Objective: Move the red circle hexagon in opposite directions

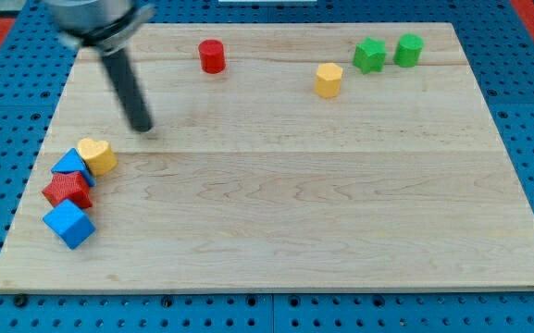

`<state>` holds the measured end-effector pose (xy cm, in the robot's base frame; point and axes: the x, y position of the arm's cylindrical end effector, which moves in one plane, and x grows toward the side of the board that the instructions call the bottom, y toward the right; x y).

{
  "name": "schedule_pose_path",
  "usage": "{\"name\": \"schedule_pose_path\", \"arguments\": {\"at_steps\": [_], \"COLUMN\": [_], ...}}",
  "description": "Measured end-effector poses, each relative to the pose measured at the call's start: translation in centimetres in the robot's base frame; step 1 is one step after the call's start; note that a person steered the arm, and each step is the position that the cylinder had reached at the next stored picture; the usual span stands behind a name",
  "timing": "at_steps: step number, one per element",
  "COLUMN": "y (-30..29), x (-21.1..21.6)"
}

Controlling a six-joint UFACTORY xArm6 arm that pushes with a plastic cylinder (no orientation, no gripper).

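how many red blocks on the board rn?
2. A red circle near the view's top, left of centre, and a red star-like block in the cluster at the view's left. None looks hidden. My tip touches neither.

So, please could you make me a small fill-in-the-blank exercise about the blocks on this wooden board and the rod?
1. The red cylinder stands near the view's ____ edge of the board.
2. The block nearest my tip is the ____ heart.
3. Beside the green cylinder stands a green ____.
4. The number of blue blocks is ____.

Missing words: top; yellow; star; two
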<state>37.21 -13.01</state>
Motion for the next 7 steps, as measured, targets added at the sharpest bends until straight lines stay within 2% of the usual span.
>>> {"name": "schedule_pose_path", "arguments": {"at_steps": [1,2,3,4,5,6,7], "y": [8.6,13.5,5.6,0.4,-2.4,-2.4,1.3], "x": [-8.3,-14.1,-13.2,-2.6,3.6,6.4,1.0]}}
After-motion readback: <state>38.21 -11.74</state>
